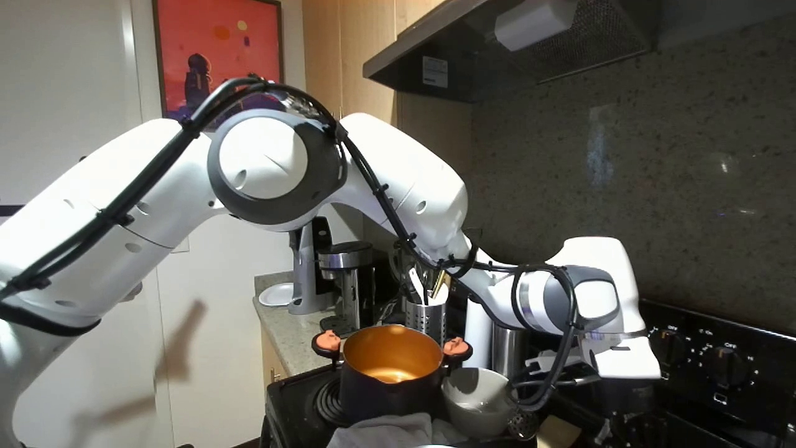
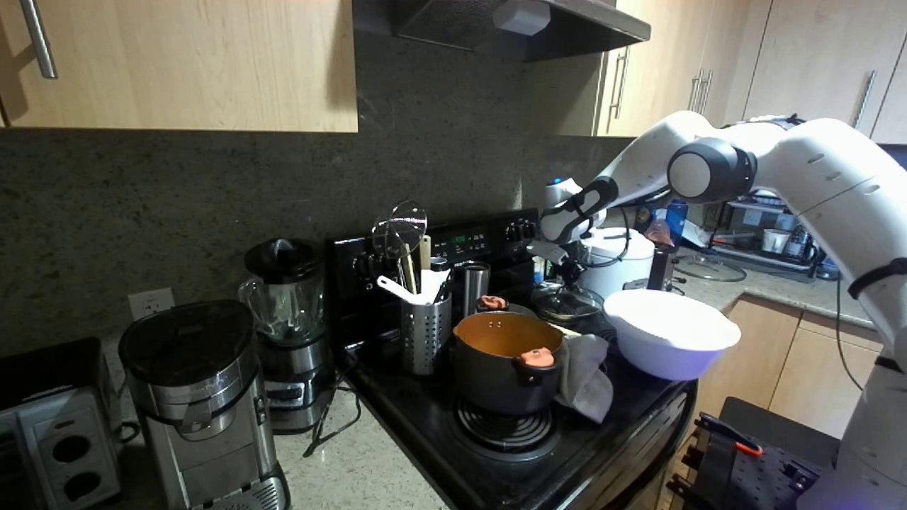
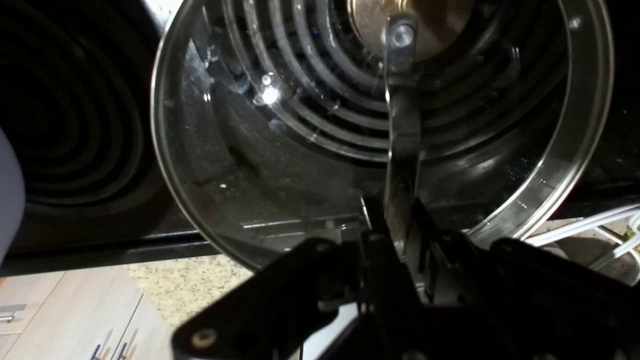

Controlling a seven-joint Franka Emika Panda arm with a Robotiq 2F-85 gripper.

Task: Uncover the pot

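Note:
The pot (image 1: 372,393) stands on a stove burner with its top open and its bright orange inside showing. It also shows in an exterior view (image 2: 489,374), with salmon-coloured side handles. A round glass lid (image 2: 567,304) with a steel rim is away from the pot, over a rear burner. In the wrist view the lid (image 3: 300,185) fills the middle, with coils seen through it. My gripper (image 3: 392,204) has its fingers on both sides of the lid's metal strap handle (image 3: 404,120). The gripper (image 2: 569,273) is above the lid. Whether the lid touches the stove is unclear.
A large white bowl (image 2: 669,347) sits at the stove's front. A pale bowl (image 1: 476,398) and a grey cloth (image 2: 587,382) are beside the pot. A utensil canister (image 2: 425,336), a steel cylinder (image 2: 475,287) and a white cooker (image 2: 615,262) stand nearby. The range hood (image 1: 435,62) hangs above.

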